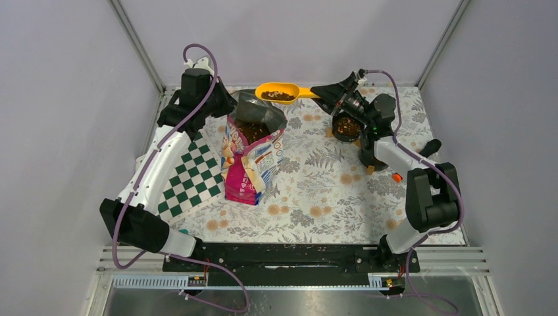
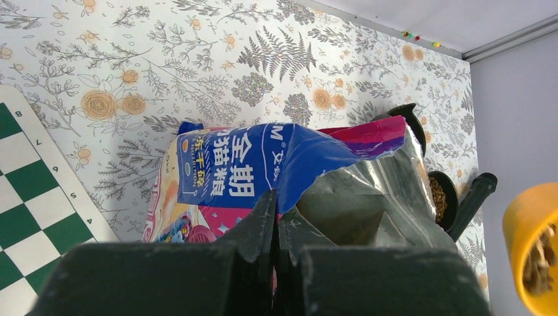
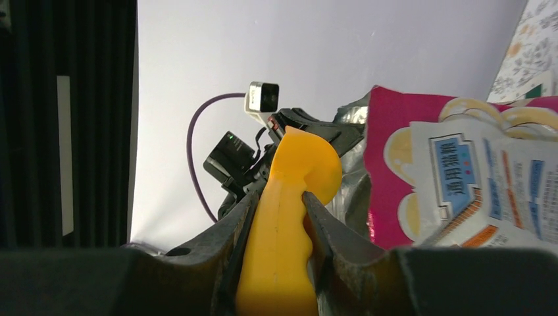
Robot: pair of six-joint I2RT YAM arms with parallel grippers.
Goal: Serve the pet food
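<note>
We are clamping our right tool around the smooth orange plastic handle of the scoop, with both dark fingers pressing on its rounded sides. The scoop's shallow oval bowl is reaching out past this tool's fingertips, raised above the table. It is carrying a small heap of pet food, made of dry, brown, pebbly pellets lying loose in the hollow. So the food is sitting just beyond the right tool, at the far end of the handle it is gripping, and close to the left tool as well. We are pinching our left tool shut on the rim of the bag, and its two matte black fingers are meeting on the torn edge. The bag is glossy and crinkled, pink, blue and white outside and silvery inside. It is standing upright with its mouth gaping just beside that tool. More brown pellets are showing as a dark granular mass inside the mouth, below the scoop's bowl. A small round black bowl is resting on the floral-printed table under the right tool's wrist, and it too is holding pellets. A flat green-and-white chessboard mat is lying beneath the left arm, beside the bag.
</note>
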